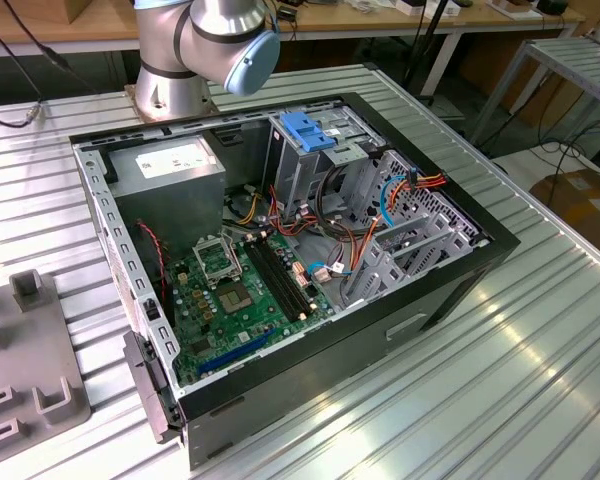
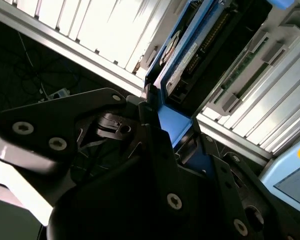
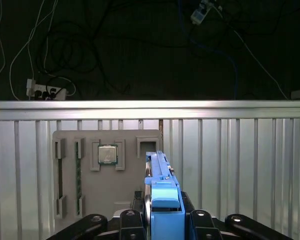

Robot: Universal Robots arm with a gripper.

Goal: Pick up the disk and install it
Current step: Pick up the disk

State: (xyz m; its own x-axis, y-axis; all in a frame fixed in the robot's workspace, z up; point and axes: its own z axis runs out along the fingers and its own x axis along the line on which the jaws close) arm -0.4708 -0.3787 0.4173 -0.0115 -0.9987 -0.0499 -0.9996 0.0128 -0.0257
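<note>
Smooth blue plastic frames the disk (image 3: 164,204).

The open computer case (image 1: 310,250) is seen obliquely from above, at some remove, in the exterior view. Both wrist views are taken close along the gripper (image 3: 164,220), sharing the disk (image 3: 157,172); the grey tray (image 3: 105,192) is shared by the first wrist view and the exterior view.

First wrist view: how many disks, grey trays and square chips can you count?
disk, held in the tool: 1
grey tray: 1
square chip, sitting in the grey tray: 1
Total: 3
</note>
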